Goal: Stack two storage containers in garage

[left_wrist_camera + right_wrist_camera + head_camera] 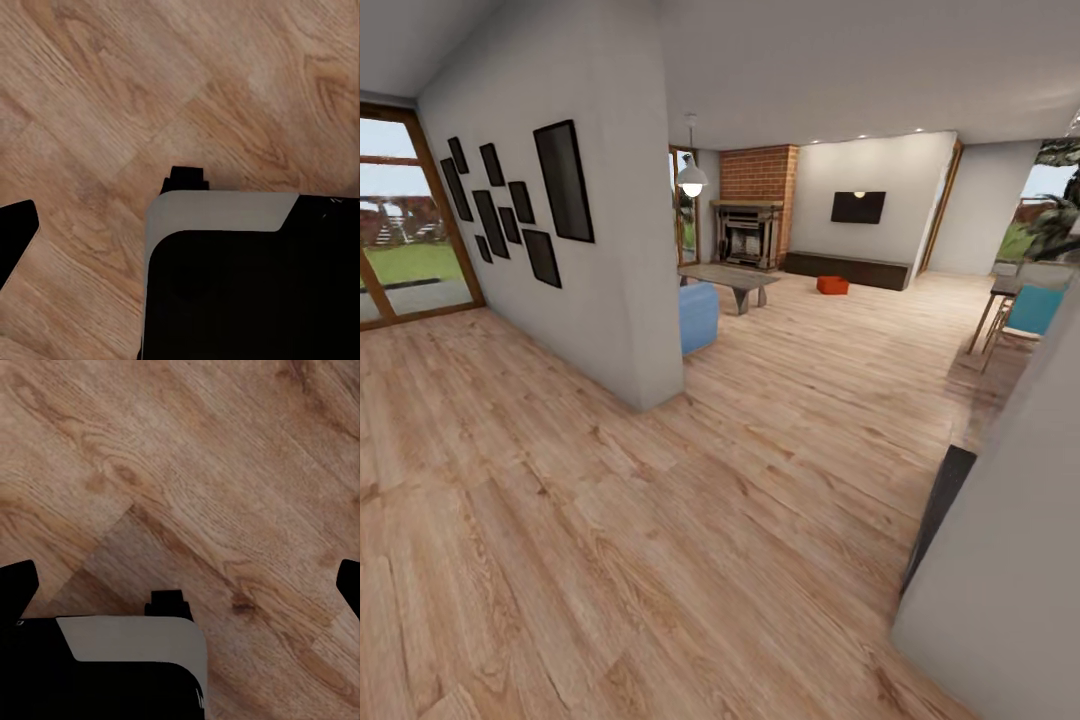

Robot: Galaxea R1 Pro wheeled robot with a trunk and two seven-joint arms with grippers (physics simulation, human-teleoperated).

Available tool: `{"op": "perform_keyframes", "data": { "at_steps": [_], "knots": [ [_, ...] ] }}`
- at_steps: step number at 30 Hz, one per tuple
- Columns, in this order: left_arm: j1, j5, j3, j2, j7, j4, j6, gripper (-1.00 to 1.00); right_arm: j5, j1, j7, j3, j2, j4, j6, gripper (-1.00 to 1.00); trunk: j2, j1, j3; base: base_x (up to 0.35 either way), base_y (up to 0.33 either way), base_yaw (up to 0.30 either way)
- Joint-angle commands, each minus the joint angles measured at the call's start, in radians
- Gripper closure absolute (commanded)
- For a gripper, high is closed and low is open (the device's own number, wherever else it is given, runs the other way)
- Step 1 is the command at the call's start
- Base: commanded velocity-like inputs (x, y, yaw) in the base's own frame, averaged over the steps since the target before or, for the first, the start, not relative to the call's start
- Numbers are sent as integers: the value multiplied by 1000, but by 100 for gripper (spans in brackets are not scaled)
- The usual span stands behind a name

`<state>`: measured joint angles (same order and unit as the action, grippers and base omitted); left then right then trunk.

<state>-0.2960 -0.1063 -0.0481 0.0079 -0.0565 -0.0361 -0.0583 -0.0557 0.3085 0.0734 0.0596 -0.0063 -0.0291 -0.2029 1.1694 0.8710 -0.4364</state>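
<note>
I'm reading the head view down a long run of light wood-plank floor (690,520) toward the living room. Only one storage container (832,285) shows, a small red-orange box on the planks in front of the long dark low cabinet (847,270), well ahead of both pincers; it is too small to tell whether it is the shallow or the deep one. A grey wall (1000,560) cuts off the near right, a white partition wall (600,230) with dark frames hides what lies left of the grey low table (728,277) and blue seat (698,316). Between them the planks run open and wide.

Left pincer (15,232): one dark fingertip at the frame edge over planks, so I cannot tell its opening. Right pincer (184,585): fingertips at opposite edges, spread wide, holding nothing
</note>
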Motion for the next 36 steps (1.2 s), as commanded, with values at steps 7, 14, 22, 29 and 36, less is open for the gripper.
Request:
{"op": "perform_keyframes", "data": {
  "at_steps": [7,14,22,29,36],
  "knots": [
    [-2,-10,-6,0,0,-4,-6,-100,-6,1,2,6,0,-3,-6,-100,1,1,-1,340,101,0],
    [-2,-10,-6,0,0,-4,-6,-100,-6,1,2,6,0,-3,-6,-100,1,1,-1,340,85,0],
    [-2,-10,-6,0,0,-4,-6,-100,-9,1,2,6,-1,-3,-6,-100,1,1,-1,340,5,0],
    [-2,-10,-7,0,0,-4,-6,-100,-9,1,1,6,-1,-3,-6,-100,1,1,-1,339,0,-129],
    [-2,-10,-7,0,0,-4,-6,-100,-9,1,1,6,-1,-3,-6,-100,1,1,-1,340,0,-268]
  ]
}}
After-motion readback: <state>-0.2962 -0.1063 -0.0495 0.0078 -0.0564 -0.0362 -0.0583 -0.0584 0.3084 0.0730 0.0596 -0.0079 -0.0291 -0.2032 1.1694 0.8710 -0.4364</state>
